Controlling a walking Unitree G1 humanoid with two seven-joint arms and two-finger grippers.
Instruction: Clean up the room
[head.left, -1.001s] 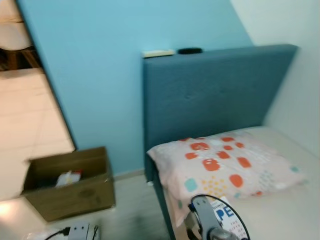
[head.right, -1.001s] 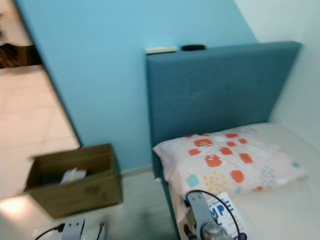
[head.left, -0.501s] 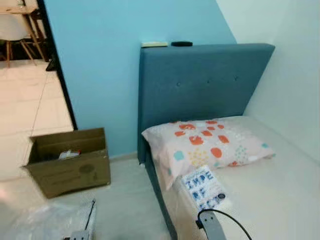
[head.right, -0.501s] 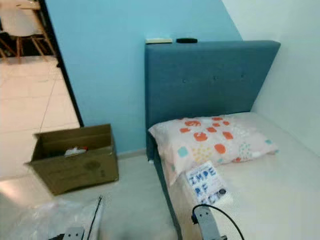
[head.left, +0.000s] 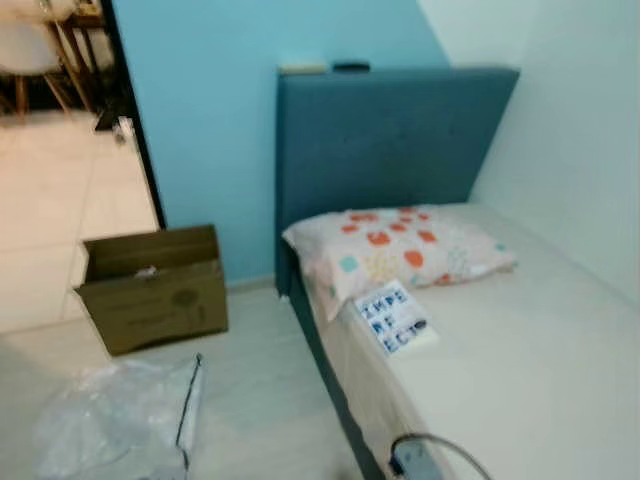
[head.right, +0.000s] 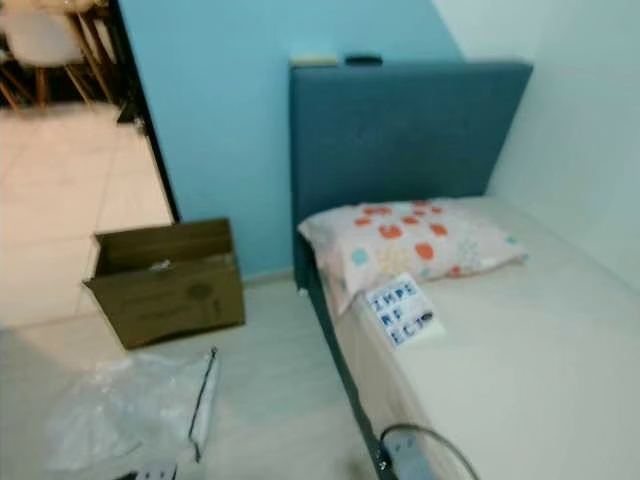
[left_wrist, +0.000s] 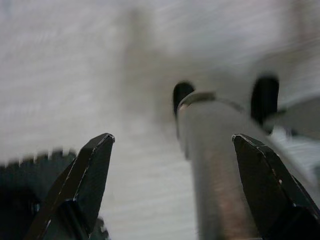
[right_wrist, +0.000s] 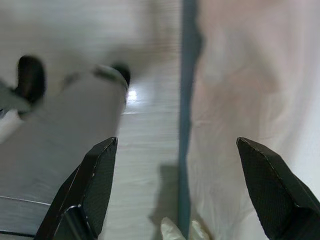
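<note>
A: What needs tidying, taking the bed (head.left: 520, 370) as the landmark?

B: A book (head.left: 393, 319) with big blue letters lies flat on the mattress, just in front of the patterned pillow (head.left: 400, 248) and close to the bed's near edge. Off the bed's side, a crumpled clear plastic bag (head.left: 120, 425) lies on the floor (head.right: 270, 400), and beyond it an open cardboard box (head.left: 155, 290) stands by the blue wall, near the headboard (head.left: 385, 140). Two small things rest on top of the headboard, too blurred to name.

A: And the end effectors?

B: Both hang low and moving. The left end effector (left_wrist: 172, 187) has its fingers spread wide over the floor with nothing between them. The right end effector (right_wrist: 177, 190) is spread just as wide, empty, right above the bed's edge, mattress under one finger and floor under the other.

A: So which arm for what?

B: My guess is that the book goes to the right arm: it lies ahead along that same bed edge, long axis running roughly toward the pillow. The bag lies on the left arm's side of the bed.
</note>
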